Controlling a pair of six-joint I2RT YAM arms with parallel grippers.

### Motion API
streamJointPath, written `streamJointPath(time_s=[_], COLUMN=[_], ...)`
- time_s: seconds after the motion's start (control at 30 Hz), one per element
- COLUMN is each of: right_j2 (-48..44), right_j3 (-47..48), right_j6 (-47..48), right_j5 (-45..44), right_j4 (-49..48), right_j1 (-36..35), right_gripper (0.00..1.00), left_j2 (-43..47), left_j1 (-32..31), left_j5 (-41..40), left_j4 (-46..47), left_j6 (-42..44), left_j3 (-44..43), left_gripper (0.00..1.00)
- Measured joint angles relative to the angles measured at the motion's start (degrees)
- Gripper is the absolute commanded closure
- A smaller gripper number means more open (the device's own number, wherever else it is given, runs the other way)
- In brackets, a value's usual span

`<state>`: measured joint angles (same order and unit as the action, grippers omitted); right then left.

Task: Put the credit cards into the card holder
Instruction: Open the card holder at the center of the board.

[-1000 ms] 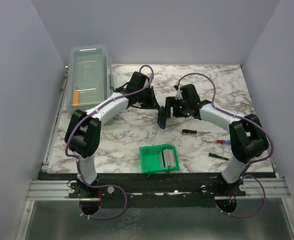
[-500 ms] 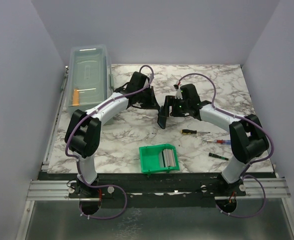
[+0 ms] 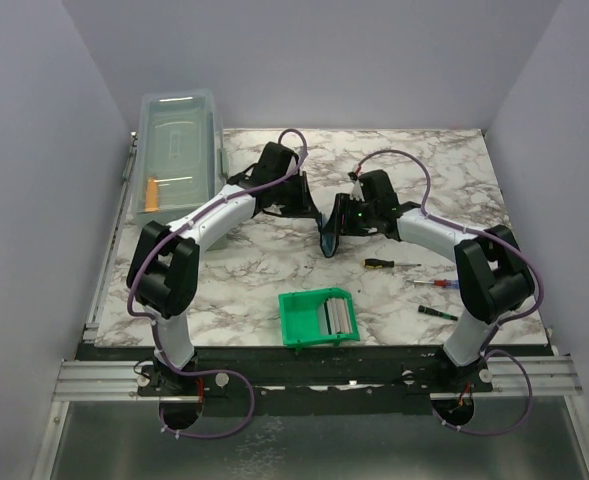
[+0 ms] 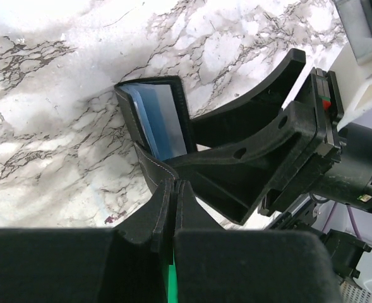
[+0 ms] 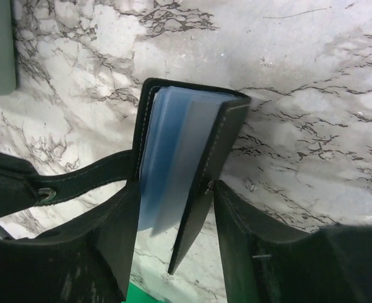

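Now right gripper [image 5: 176, 189] edged in, jaws half-spread gripping holder [image 5: 173, 126], left gripper [image 4: 174, 186] clamped on its strap; cards [image 3: 338, 315] still in bin [image 3: 299, 320]

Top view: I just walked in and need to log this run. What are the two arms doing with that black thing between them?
Both arms hold the card holder up over the middle of the table. The left hand pinches the black strap, and the right hand grips the rest, so the holder is partly open with its blue-grey inside showing. The credit cards lie in the green bin near the arm bases; none is being carried.
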<state>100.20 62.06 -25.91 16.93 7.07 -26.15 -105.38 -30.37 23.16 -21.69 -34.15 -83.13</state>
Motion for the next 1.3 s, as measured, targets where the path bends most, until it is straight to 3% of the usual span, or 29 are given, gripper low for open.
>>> streamJointPath(time_s=[0.3,0.53,0.57,0.67,0.83,0.97,1.3], right_j2=[-0.5,-0.5,-0.4,0.0,0.4,0.4,0.4], right_j3=[-0.7,-1.3,-1.3,-1.3,-1.6,-2.1,-3.8], right_j6=[-1.6,-1.5,-1.4,-1.3,-1.0,-1.0,-1.0], right_j5=[-1.7,-2.8,-2.8,-2.7,-2.2,-1.9,-0.1], right_j4=[-0.1,-0.1,-0.1,-0.2,-1.0,-2.0,-4.4], right_j1=[0.0,0.0,0.0,0.0,0.0,0.0,1.0], right_gripper=[0.7,0.77,0.79,0.81,0.85,0.86,0.88], left_j2=[0.5,0.5,0.5,0.5,0.2,-1.4,-7.3], left_j1=[0.6,1.1,1.2,1.2,1.2,1.2,-0.6], left_j5=[-0.4,-1.8,-2.0,-2.7,-4.7,-6.1,-8.3], left_j4=[-1.6,-4.4,-4.8,-5.6,-7.1,-7.5,-7.6], left_j6=[1.3,3.2,3.5,4.2,5.0,5.0,4.7], left_j3=[0.0,0.0,0.0,0.0,0.0,-0.4,-3.9], left_gripper=[1.0,0.98,0.94,0.66,0.3,0.25,0.25])
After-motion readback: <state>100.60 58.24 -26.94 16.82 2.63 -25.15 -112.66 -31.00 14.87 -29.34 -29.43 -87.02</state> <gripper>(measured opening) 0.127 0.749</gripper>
